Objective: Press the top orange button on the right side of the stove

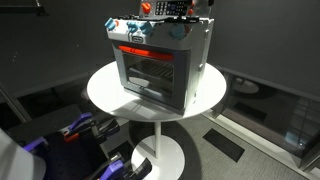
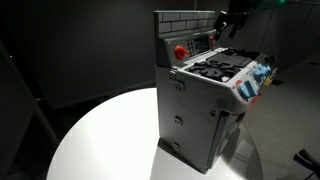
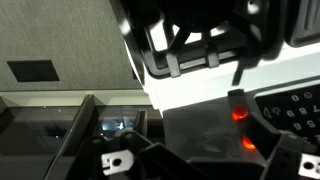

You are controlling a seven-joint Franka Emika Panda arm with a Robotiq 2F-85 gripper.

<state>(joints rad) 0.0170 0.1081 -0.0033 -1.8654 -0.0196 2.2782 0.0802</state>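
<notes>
The silver-grey toy stove (image 1: 160, 65) stands on a round white table (image 1: 105, 90); it also shows in the other exterior view (image 2: 205, 115). Its red-orange handle bar (image 1: 133, 50) crosses the glass door. My gripper (image 1: 183, 9) hovers over the stove's back control panel, as both exterior views show (image 2: 231, 24). In the wrist view the dark fingertips (image 3: 238, 94) look open and empty, below the top orange button (image 3: 238, 113). A second glowing orange button (image 3: 249, 144) sits just below it on the grey panel (image 3: 195, 125).
A red round button (image 2: 180, 50) sits on the panel's front face. The burner top (image 2: 222, 68) lies in front of the gripper. The table's pedestal base (image 1: 160, 152) and some purple-and-black gear (image 1: 85, 132) stand on the floor.
</notes>
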